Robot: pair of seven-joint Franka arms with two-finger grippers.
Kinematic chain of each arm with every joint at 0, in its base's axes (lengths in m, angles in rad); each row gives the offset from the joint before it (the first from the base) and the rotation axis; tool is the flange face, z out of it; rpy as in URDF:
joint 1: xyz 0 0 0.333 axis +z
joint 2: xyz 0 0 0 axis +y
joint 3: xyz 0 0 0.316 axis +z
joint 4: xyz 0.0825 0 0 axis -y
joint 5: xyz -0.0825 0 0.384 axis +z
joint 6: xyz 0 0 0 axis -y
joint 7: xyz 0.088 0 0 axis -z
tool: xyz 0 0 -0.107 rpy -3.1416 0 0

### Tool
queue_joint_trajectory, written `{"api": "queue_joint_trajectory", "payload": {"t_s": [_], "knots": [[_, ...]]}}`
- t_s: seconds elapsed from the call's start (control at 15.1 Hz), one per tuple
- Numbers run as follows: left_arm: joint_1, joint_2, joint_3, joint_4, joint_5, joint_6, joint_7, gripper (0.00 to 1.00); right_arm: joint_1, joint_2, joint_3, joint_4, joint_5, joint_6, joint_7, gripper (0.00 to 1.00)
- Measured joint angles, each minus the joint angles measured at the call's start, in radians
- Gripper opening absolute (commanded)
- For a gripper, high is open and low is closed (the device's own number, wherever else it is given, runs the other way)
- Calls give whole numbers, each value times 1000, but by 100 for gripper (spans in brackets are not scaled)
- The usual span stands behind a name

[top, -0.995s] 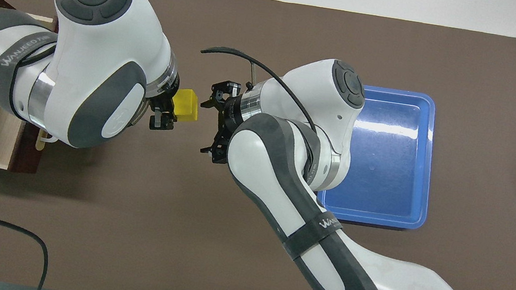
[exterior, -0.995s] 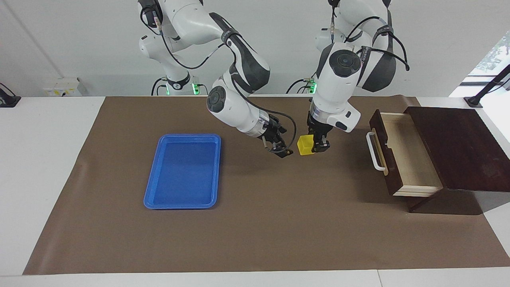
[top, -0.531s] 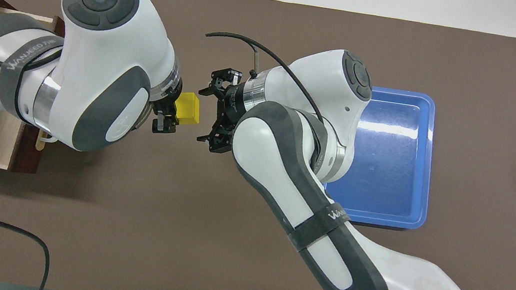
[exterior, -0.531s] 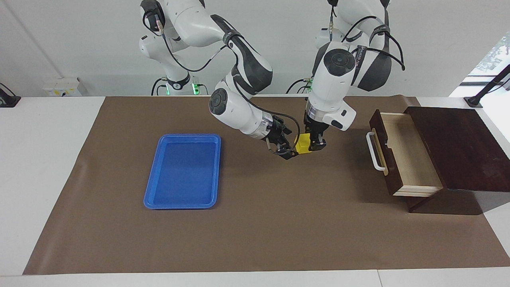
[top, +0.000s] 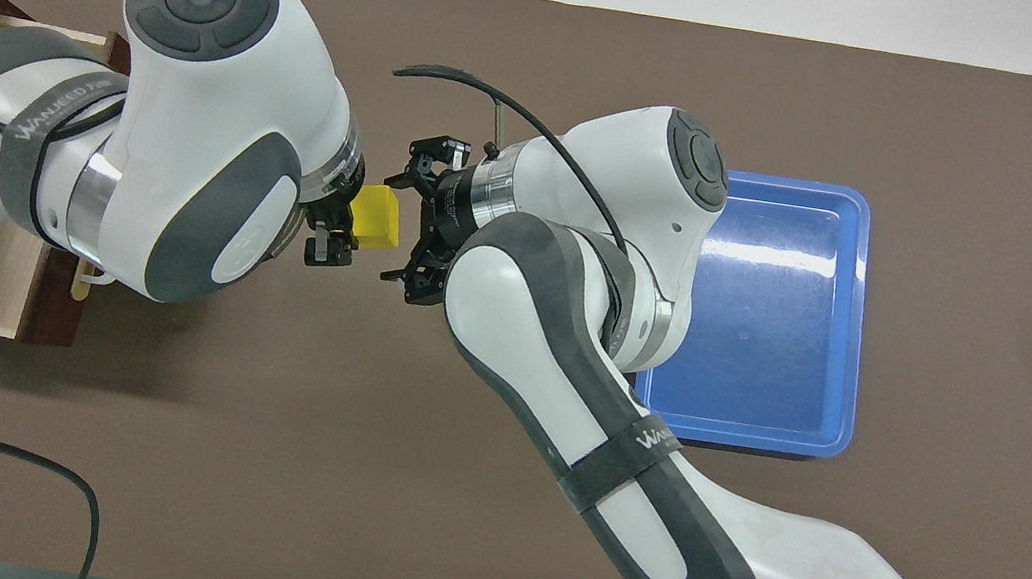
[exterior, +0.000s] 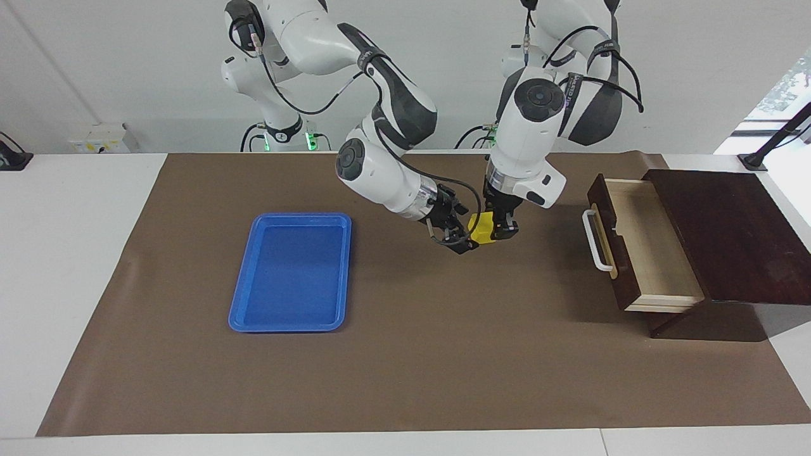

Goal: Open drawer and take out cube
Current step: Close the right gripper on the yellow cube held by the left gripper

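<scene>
**Cube held in the air between two grippers**

The left gripper (exterior: 500, 229) pinches the yellow cube (exterior: 480, 228) above the brown mat (exterior: 405, 367), between the blue tray (exterior: 291, 272) and the drawer (exterior: 633, 247). The right gripper (exterior: 457, 233) is at the same height with its fingers spread wide around the cube's tray-side end; I cannot tell if they touch it. The drawer is pulled open at the left arm's end of the table, its pale inside visible. The tray lies flat on the mat, toward the right arm's end.
</scene>
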Motion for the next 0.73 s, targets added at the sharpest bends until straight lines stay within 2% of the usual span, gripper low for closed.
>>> {"api": "queue_joint_trajectory", "payload": {"t_s": [0.33,0.4,0.46,0.53,0.6,0.73], "knots": [[-1,0,0,0,0,0,0,0,9,1,0,0,0,3,0,100],[-3,0,-1,0,0,0,0,0,9,1,0,0,0,3,0,97],[-4,0,-1,0,0,0,0,0,9,2,0,0,0,3,0,79],[-6,0,-1,0,0,0,-1,0,9,4,0,0,0,3,0,34],[-8,0,0,0,0,0,-1,0,9,6,0,0,0,5,2,0],[-11,0,0,0,0,0,-4,0,9,9,0,0,0,18,26,0]]}}
